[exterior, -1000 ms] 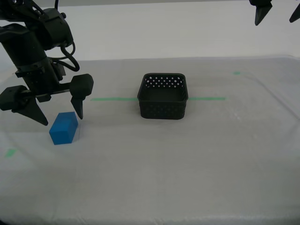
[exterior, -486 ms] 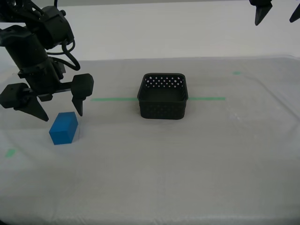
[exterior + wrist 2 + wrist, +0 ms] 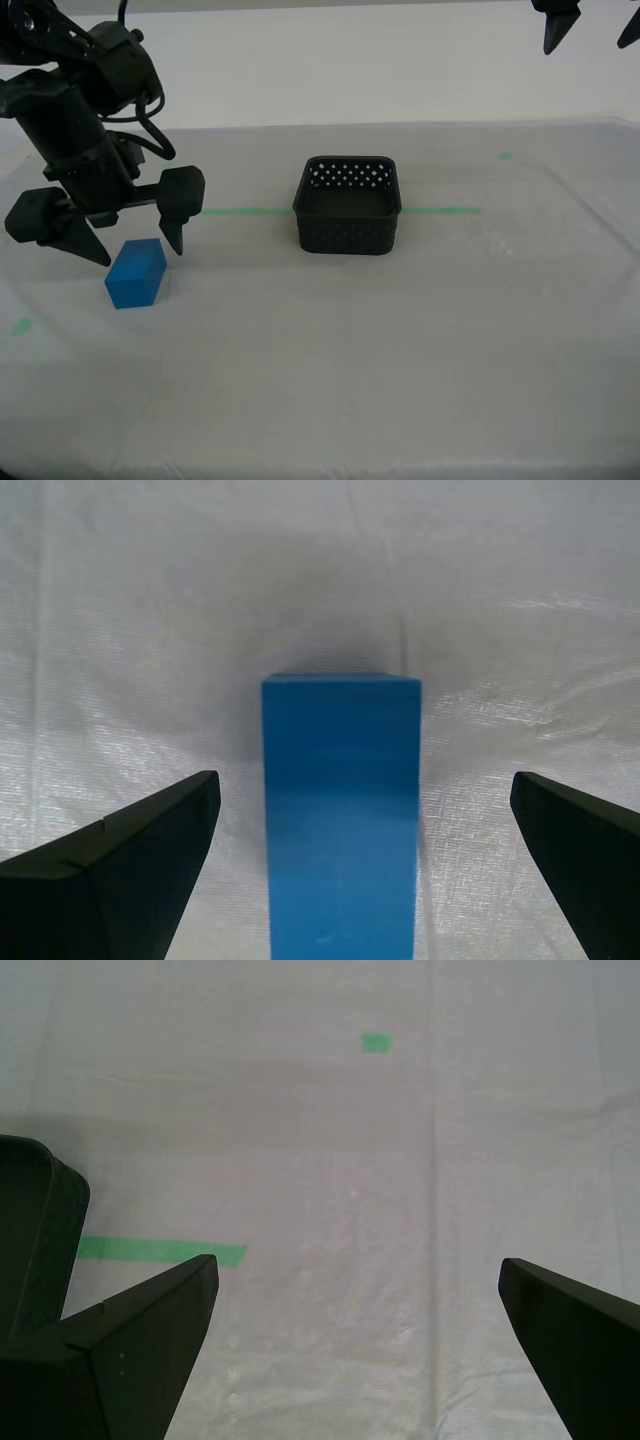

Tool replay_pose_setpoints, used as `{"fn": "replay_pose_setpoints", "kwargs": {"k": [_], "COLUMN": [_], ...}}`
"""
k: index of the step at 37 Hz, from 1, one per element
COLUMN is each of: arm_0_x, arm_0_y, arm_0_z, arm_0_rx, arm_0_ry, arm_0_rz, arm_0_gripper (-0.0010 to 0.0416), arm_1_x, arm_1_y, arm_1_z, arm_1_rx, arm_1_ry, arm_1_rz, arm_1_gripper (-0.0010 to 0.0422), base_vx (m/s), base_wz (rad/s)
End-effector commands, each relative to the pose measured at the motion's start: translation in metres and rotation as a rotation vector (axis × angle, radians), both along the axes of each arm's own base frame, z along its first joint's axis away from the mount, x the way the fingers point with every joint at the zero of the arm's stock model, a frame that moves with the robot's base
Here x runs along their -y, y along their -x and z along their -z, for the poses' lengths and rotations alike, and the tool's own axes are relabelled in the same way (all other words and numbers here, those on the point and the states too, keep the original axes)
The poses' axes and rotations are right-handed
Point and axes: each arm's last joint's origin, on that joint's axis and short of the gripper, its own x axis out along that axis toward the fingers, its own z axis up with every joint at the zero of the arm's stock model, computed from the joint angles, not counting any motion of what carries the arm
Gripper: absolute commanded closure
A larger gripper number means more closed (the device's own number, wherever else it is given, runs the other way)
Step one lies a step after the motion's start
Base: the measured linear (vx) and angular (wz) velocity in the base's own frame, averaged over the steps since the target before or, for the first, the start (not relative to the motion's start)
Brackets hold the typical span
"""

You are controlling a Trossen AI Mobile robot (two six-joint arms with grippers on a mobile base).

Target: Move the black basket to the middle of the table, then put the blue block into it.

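Blue block (image 3: 136, 272) sits on the table (image 3: 400, 340) just below and between the wide-spread fingers of my second gripper (image 3: 128, 243), untouched.

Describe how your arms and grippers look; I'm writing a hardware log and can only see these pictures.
Both are matte black. The arm at the exterior view's left is chunky and jointed, with black cables looping beside its wrist. My second gripper has two blocky fingers tapering to pointed wedge tips. My first gripper has the same dark wedge fingers. I see no markings or labels.
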Motion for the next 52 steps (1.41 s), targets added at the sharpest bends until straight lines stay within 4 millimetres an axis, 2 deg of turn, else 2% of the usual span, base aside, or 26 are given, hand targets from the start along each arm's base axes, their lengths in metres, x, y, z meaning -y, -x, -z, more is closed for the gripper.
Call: {"fn": "replay_pose_setpoints", "kwargs": {"k": [1, 24, 52], "arm_0_x": [0.000, 0.000, 0.000], "arm_0_y": [0.000, 0.000, 0.000], "arm_0_z": [0.000, 0.000, 0.000], "arm_0_rx": [0.001, 0.001, 0.001], "arm_0_ry": [-0.001, -0.002, -0.001], "arm_0_rz": [-0.002, -0.003, -0.003], "arm_0_gripper": [0.0012, 0.0012, 0.0012], "arm_1_x": [0.001, 0.003, 0.003], "arm_1_y": [0.000, 0.011, 0.010], "arm_1_z": [0.001, 0.011, 0.011], "arm_1_rx": [0.020, -0.001, 0.015], "arm_1_ry": [0.005, 0.044, 0.044], "arm_1_rz": [-0.008, -0.034, -0.006], "arm_1_gripper": [0.0011, 0.0011, 0.0012], "base_vx": [0.000, 0.000, 0.000], "base_wz": [0.000, 0.000, 0.000]}}
